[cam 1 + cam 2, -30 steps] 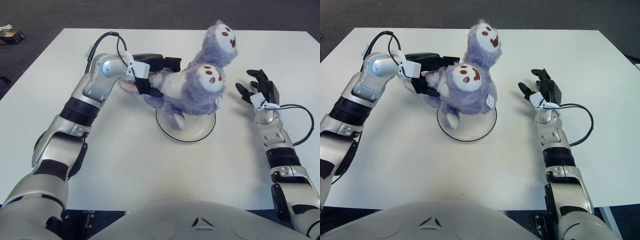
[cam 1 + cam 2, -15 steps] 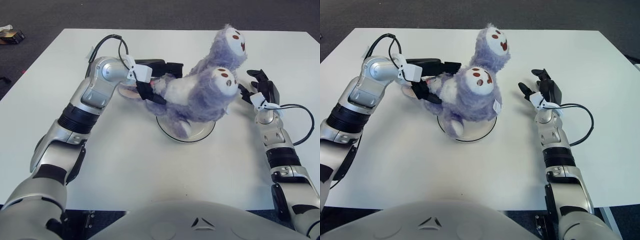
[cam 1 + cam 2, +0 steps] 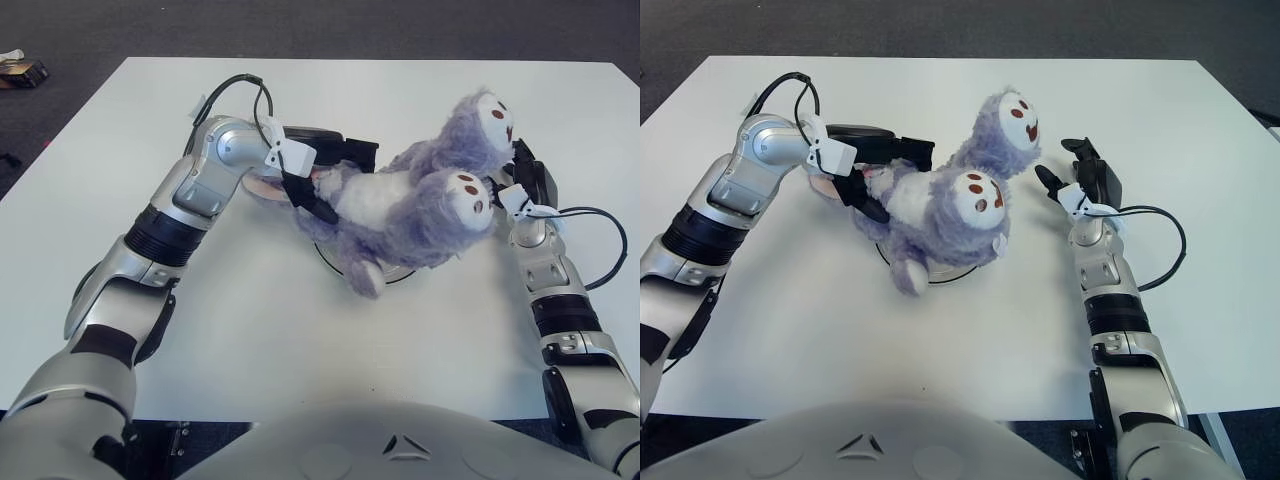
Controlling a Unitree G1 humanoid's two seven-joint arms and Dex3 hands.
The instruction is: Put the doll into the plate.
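We are gripping the purple plush doll [image 3: 945, 215] at its head end with our left hand [image 3: 875, 175], black fingers clenched into the fur. The doll is lying tilted over the white plate [image 3: 940, 275], covering most of it, one arm hanging past the near rim and its two round foot soles leaning toward our right hand [image 3: 1085, 180]. It looks soft, light and floppy, so we judge a deep pinch into the body holds better than a limb. Our right hand is just beside the feet, fingers spread and holding nothing. Nothing else is crowding the white table [image 3: 940, 350].
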